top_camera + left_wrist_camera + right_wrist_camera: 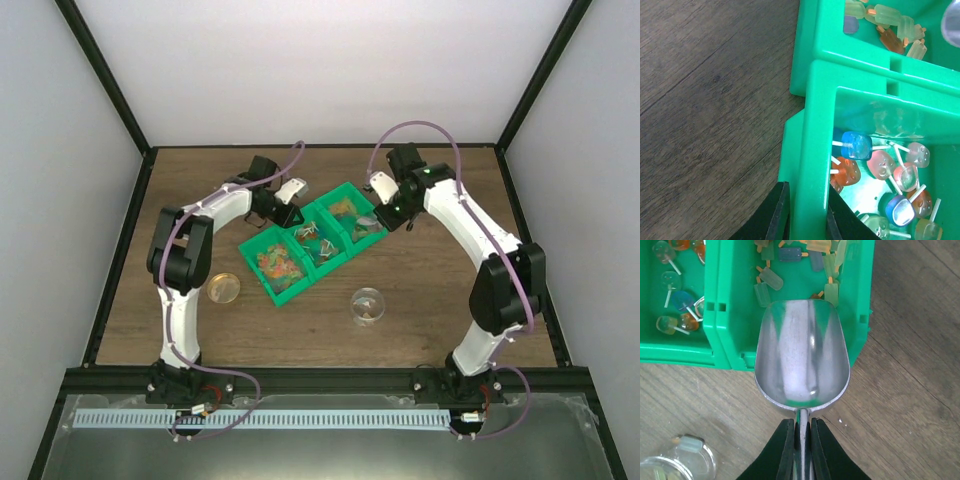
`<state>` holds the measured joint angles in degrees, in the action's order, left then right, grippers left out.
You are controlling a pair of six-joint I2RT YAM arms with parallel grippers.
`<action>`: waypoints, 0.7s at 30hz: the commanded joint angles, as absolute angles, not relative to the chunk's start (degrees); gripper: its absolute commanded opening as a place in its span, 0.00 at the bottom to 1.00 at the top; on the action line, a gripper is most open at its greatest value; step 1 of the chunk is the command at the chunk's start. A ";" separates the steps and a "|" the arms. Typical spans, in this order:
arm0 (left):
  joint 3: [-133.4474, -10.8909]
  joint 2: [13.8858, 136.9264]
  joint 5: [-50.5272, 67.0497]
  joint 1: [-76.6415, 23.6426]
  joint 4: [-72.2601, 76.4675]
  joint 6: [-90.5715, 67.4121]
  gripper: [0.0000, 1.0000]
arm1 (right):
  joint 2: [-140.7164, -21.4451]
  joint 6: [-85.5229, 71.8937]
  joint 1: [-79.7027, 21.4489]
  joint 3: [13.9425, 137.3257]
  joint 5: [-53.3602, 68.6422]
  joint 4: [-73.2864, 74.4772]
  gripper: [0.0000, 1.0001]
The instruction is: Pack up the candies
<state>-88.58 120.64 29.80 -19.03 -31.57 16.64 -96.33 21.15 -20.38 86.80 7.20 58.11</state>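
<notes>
Jaws tight: right gripper (801,432) on empty scoop (801,355), left gripper (804,212) seemingly on wall of lollipop bin (816,110).

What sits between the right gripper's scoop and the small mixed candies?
The middle green bin of lollipops separates scoop from candies; clear in top view.

The left wrist view's bottom edge cuts off all of the left tool (806,214) but its fingertips, and the green bin (815,125) runs out of frame to the right and below. A blurred grey shape (952,22) in the top right corner cannot be identified. The right tool (800,432) hides most of the handle of the metal scoop (800,355). The clear cup (682,462) is cut off at the corner. From above, the candies (280,265) are too small to tell apart.
</notes>
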 commanded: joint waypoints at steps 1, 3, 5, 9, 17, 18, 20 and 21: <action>-87.32 118.86 30.18 -18.96 -30.49 15.24 0.16 | -99.67 18.46 -20.68 87.51 6.29 55.05 0.01; -87.41 118.88 30.06 -18.94 -30.55 15.40 0.14 | -101.08 18.56 -20.67 88.46 5.96 54.80 0.01; -87.37 118.97 30.14 -18.96 -30.52 15.81 0.13 | -101.69 19.44 -20.74 89.14 5.89 54.26 0.01; -87.41 119.18 30.30 -18.95 -30.54 16.47 0.07 | -103.88 21.58 -21.82 89.72 3.33 53.85 0.01; -87.75 119.35 30.90 -18.95 -30.43 19.39 0.04 | -108.25 21.93 -21.99 90.52 3.19 53.03 0.01; -87.80 119.47 31.00 -18.98 -30.57 19.98 0.04 | -108.58 21.96 -22.00 90.26 3.22 52.63 0.01; -87.95 119.68 31.07 -18.98 -30.94 21.06 0.04 | -109.37 22.05 -22.13 90.18 3.58 52.21 0.01; -88.16 119.87 31.03 -18.97 -31.20 21.59 0.04 | -109.70 22.05 -22.22 90.07 3.68 51.94 0.01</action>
<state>-88.16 120.36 29.76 -19.05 -31.20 18.24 -107.20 21.80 -21.63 89.34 4.71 51.22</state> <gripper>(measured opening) 0.146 0.095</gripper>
